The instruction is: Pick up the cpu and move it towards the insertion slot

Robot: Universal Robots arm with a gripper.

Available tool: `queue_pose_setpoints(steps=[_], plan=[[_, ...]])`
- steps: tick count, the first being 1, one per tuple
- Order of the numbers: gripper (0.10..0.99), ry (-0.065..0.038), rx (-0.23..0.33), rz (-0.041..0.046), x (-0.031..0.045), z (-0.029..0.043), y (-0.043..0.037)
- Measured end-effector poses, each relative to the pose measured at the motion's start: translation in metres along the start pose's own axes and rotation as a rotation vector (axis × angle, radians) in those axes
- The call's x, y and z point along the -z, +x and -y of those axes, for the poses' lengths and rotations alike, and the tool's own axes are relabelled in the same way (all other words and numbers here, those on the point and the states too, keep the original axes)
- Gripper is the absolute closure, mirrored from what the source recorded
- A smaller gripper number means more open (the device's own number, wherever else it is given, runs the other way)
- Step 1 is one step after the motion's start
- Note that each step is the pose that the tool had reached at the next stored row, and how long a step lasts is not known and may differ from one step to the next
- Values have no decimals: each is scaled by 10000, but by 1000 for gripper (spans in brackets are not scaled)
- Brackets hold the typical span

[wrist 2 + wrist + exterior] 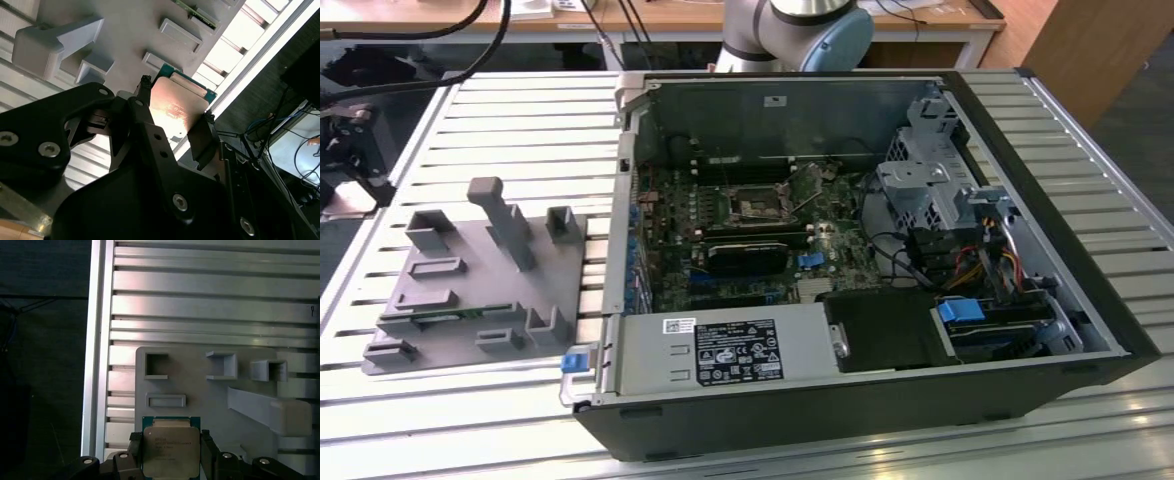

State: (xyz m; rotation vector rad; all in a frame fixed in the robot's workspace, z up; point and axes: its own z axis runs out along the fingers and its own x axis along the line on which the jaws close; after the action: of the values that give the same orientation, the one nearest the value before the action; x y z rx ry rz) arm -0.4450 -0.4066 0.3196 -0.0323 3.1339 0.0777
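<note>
Gripper: in both wrist views we see the black two-fingered gripper (171,452) (176,106) closed down to the width of the chip. One dark finger (135,450) (200,142) presses against each of two opposite edges.
Cpu: the small flat square cpu (171,450) (180,107), with a silvery-grey metal lid and a thin green rim, sits clamped between the gripper's fingers, lid facing the wrist cameras.
Tray: a pale grey plastic tray (200,390) (125,30) (454,300) with square pockets and raised blocks lies directly beneath the gripper. The cpu is clear of it.
Memory stick: a narrow green memory stick (197,12) rests in the tray, beyond the cpu's far edge.
Insertion slot: the square, silvery metal-framed insertion slot (758,207) with a dark centre sits on the green board inside the open black computer case (854,410). It is well apart from the tray under the gripper.
Desk: the slatted aluminium desk (200,305) (520,110) carries the tray and the case side by side.
Arm: the grey and pale blue arm (801,30) stands behind the case.
</note>
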Motion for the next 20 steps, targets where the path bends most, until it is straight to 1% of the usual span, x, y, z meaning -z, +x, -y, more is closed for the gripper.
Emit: queue_pose_setpoints(steps=[10,14,16,18,20], plan=[[545,0,0,-1,131,-9,-1],[545,0,0,0,170,-12,-3],[545,-1,-1,1,173,-13,-20],[545,0,-1,-10,173,-12,-63],[545,1,-2,-21,183,-12,-78]])
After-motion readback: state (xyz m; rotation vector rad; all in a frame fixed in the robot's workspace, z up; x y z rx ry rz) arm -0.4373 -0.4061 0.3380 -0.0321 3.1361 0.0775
